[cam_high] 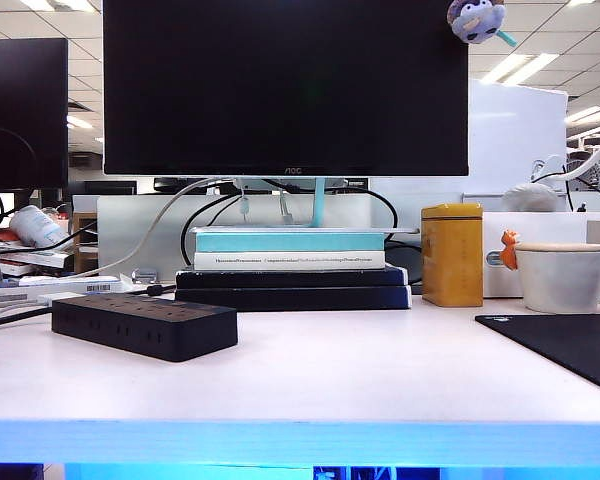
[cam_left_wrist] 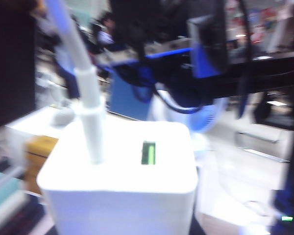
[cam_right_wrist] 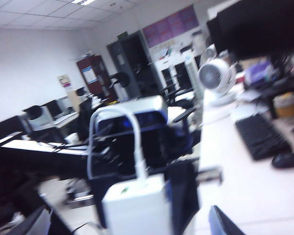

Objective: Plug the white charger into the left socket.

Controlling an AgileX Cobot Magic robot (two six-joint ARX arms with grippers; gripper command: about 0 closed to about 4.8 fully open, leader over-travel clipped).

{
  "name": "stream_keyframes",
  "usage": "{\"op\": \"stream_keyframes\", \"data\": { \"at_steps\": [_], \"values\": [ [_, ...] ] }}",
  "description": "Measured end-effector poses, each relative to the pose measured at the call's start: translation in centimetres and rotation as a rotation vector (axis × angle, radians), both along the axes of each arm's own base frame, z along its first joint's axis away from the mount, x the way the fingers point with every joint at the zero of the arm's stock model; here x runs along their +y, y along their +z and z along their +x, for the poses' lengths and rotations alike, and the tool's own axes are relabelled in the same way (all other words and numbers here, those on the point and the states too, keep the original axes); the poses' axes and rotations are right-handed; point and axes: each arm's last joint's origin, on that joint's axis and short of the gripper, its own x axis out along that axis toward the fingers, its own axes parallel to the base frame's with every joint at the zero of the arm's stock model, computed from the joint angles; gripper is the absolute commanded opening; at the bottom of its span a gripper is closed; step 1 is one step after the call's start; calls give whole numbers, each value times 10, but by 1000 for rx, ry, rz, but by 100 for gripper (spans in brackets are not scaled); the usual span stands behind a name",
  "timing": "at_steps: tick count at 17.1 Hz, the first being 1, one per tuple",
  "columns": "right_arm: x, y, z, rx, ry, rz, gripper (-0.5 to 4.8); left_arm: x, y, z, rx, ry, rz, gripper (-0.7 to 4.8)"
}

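Open office under a panelled ceiling (cam_high: pixel 540 40) with lit strip lights (cam_high: pixel 517 66). Pale desk (cam_high: pixel 330 380) in front; dark monitor (cam_high: pixel 285 85) behind, on stacked books (cam_high: pixel 290 262). Far rows of desks (cam_right_wrist: pixel 44 142), chairs (cam_right_wrist: pixel 118 78), dark cabinet (cam_right_wrist: pixel 132 63), white wall (cam_right_wrist: pixel 29 63).

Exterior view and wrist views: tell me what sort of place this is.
Most likely an open-plan office. A monitor stands on stacked books on a desk, ceiling panel lights run overhead, and the right wrist view shows rows of desks with a keyboard and office chairs.
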Motion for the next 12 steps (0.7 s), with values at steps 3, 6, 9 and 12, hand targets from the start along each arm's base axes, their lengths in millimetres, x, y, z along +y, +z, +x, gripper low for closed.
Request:
{"op": "stream_keyframes", "data": {
  "at_steps": [3, 6, 9, 12],
  "values": [
    [28, -18, -2, 16, 8, -31, 431, 0, 0, 0, 11, -12, -2, 125],
    [47, -29, -10, 12, 42, -67, 431, 0, 0, -1, 11, -30, 1, 124],
    [59, -32, -17, -1, 40, -73, 431, 0, 0, -1, 31, -47, -1, 124],
    [67, -32, -22, 10, 55, -78, 431, 0, 0, -2, 44, -73, 0, 125]
  ]
}}
